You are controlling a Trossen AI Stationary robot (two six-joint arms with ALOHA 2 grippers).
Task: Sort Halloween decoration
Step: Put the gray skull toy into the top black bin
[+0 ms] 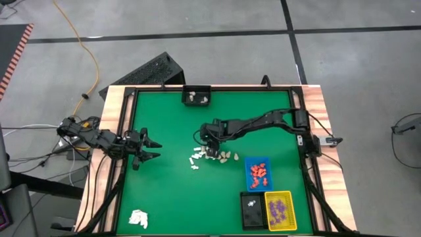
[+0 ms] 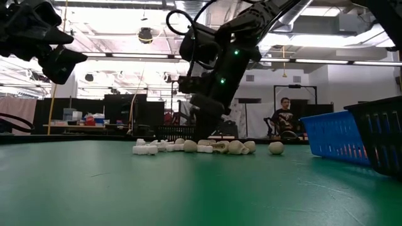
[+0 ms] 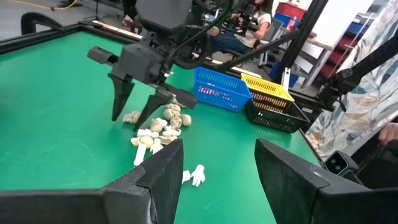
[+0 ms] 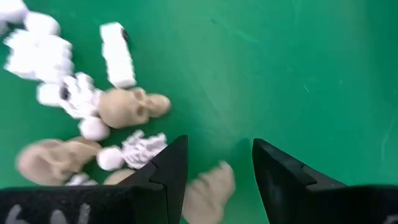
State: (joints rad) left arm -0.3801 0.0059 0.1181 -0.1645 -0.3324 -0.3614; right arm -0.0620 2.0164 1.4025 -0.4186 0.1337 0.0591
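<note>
A loose pile of tiny white and cream pieces [image 1: 210, 157] lies on the green mat near its middle; it also shows in the low view as a row of pieces [image 2: 201, 147]. My right gripper [image 1: 211, 149] hangs open just over this pile, fingers pointing down [image 3: 127, 119]. In its wrist view a cream piece [image 4: 211, 185] lies between the open fingers [image 4: 217, 155], with a cream skull [image 4: 132, 107] and white pieces beside it; I cannot tell whether a finger touches it. My left gripper [image 1: 148, 149] waits open over the mat's left part [image 3: 217, 165].
A blue tray [image 1: 258, 172] holds orange-red pieces, a yellow tray [image 1: 279, 210] purple ones, and a black tray [image 1: 250, 209] one white piece. Another black tray [image 1: 196, 97] at the far edge holds pale pieces. A white wad [image 1: 138, 218] lies near the left corner. A person [image 2: 286, 119] sits beyond the table.
</note>
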